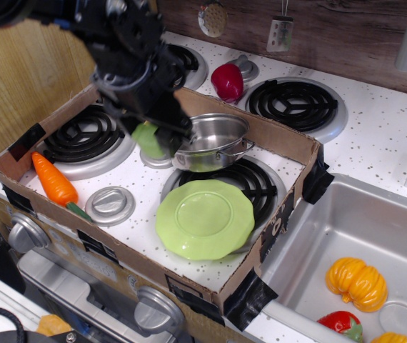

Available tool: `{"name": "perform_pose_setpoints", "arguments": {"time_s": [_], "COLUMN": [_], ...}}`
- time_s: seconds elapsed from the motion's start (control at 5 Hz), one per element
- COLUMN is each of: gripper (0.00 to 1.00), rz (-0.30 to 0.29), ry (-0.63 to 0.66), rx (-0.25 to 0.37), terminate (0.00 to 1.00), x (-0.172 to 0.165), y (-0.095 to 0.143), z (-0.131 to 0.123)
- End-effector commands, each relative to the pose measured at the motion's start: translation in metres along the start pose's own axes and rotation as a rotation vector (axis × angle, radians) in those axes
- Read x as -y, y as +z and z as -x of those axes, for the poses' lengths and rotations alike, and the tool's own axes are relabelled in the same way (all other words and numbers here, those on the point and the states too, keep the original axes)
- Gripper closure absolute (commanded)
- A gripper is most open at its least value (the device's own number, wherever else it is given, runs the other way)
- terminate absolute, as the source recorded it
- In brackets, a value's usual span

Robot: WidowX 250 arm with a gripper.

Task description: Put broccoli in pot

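Note:
My black gripper (162,136) is shut on the pale-green broccoli (149,140) and holds it in the air just left of the pot's rim. The shiny steel pot (213,141) stands on the stove inside the cardboard tray, at its back middle. The arm comes down from the top left and hides the pot's left edge. The light-green scalloped plate (205,219) lies flat in front of the pot.
A cardboard tray (282,146) walls in the stove area. An orange carrot (55,180) lies at the left and a grey knob disc (110,202) beside it. A red pepper (227,81) sits behind the tray. A sink (360,236) with toy vegetables is at the right.

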State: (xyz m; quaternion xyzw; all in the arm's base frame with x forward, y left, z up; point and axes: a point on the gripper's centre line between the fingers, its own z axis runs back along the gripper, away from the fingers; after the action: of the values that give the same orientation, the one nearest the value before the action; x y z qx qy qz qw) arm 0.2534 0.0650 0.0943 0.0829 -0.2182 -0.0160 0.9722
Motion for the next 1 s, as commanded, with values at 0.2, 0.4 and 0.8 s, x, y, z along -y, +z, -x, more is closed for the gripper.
{"name": "perform_pose_setpoints", "arguments": {"time_s": [0.2, 0.4, 0.8], "gripper": [1.0, 1.0, 0.0], "rz": [0.064, 0.081, 0.103], "ry": [-0.081, -0.109, -0.133], "rx": [0.252, 0.281, 0.26], "terminate": [0.0, 0.0, 0.0], "x": [-0.005, -0.003, 0.01], "y": [-0.017, -0.017, 0.008], "z": [-0.065, -0.08, -0.078]}}
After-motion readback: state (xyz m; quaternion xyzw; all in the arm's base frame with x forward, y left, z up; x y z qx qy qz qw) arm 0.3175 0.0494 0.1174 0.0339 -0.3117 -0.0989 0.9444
